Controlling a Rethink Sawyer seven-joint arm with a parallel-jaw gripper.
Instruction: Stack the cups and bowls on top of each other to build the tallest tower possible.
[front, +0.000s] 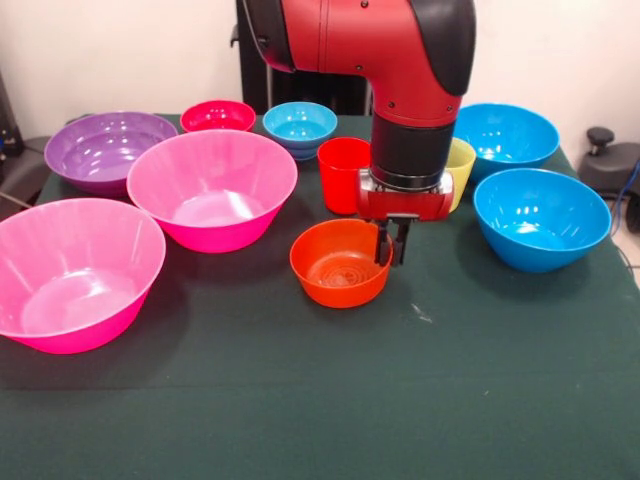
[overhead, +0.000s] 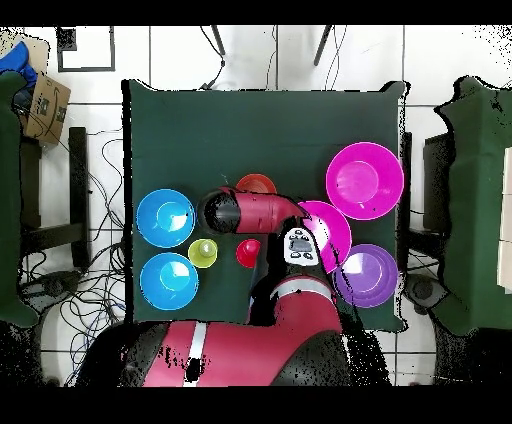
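Dark green tabletop (front: 300, 400). Two pink bowls (front: 75, 270), one purple (front: 105, 150), two big blue (front: 540, 215). Small orange bowl (front: 338, 265), ringed inside. Red cup (front: 342, 172), yellow cup (front: 460, 170). Red-and-black arm (front: 400, 60).

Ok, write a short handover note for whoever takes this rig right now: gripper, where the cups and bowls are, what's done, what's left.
Gripper: down at the right rim of the small orange bowl; its fingers sit close together there, but whether they grip the rim cannot be told.
Cups: red cup and yellow cup upright just behind it.
Bowls: two pink and purple on one side, two blue on the other, small red and light-blue at the back.
Done: nothing stacked.
Left: the whole tower.
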